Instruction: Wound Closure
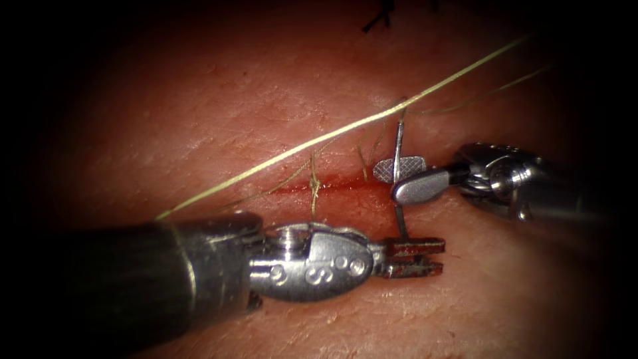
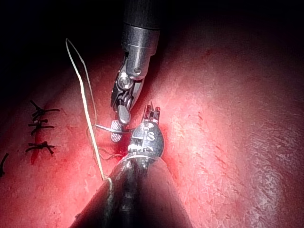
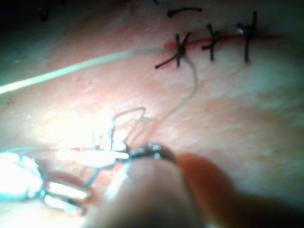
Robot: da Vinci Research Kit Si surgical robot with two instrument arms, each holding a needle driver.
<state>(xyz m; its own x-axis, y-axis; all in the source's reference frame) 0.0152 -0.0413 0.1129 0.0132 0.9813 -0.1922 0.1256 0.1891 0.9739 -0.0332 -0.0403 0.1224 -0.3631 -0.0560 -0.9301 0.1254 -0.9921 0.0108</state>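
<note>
The needle (image 1: 399, 174) is near its middle between the right tool's open jaws at the cut's (image 1: 332, 187) right end, the left tool (image 1: 415, 256) is slightly parted around the needle's tip end below, and a firm, steady hold is needed.

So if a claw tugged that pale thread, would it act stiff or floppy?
Probably floppy: the thread runs straight across the tissue where it looks taut, yet curls in loose loops beside the cut. It looks thin and light, so likely to slip. The right claw is open around the needle mid-curve; the left claw has it near its tip.
</note>
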